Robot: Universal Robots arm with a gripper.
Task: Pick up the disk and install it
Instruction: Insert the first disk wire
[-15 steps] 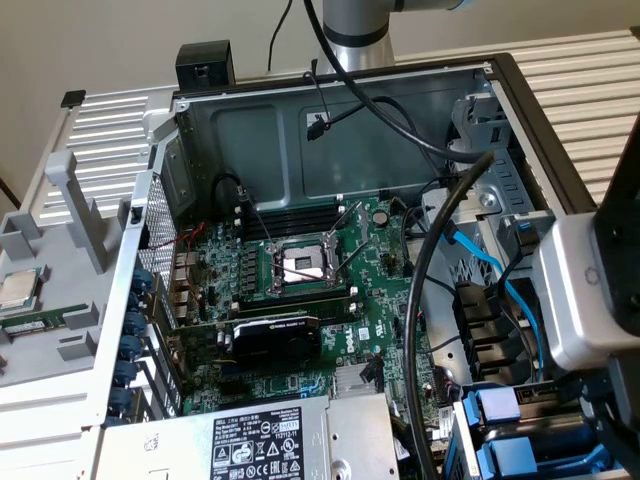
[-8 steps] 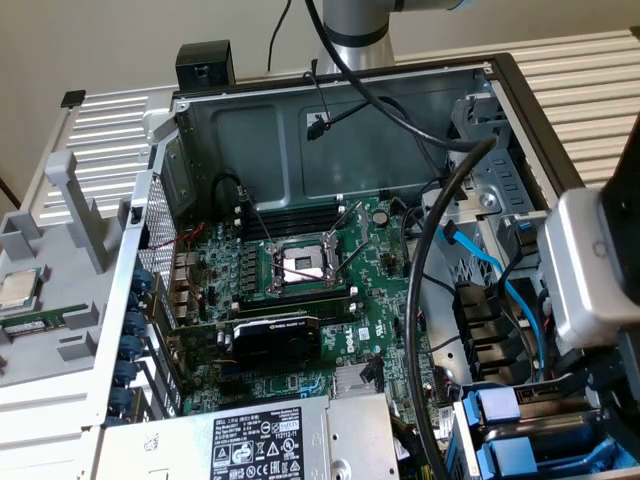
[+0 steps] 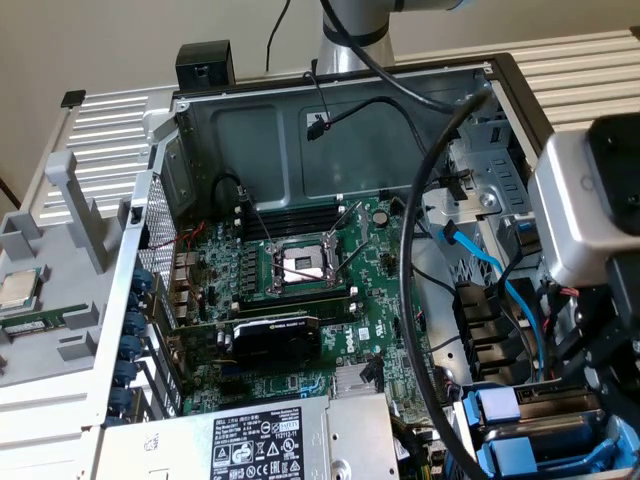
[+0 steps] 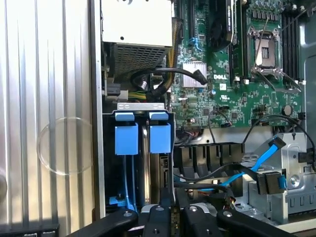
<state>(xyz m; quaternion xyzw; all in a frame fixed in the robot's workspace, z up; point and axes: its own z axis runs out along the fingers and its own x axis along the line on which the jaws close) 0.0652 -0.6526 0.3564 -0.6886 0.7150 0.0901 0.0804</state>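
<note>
The disk stands on edge in the drive bay of the open computer case; its blue plastic frame and a strip of silver metal are visible. My gripper sits at the disk's near end, its black fingers close together on the disk's edge. In the exterior view the gripper hangs over the bay at the lower right, just above the disk. A second blue-framed drive sits in the slot beside it, on the side away from the motherboard.
The green motherboard fills the case floor, with the grey power-supply box at the exterior view's bottom. Blue data cables and black cables run close to the bay. A small square chip lies outside the case at the left.
</note>
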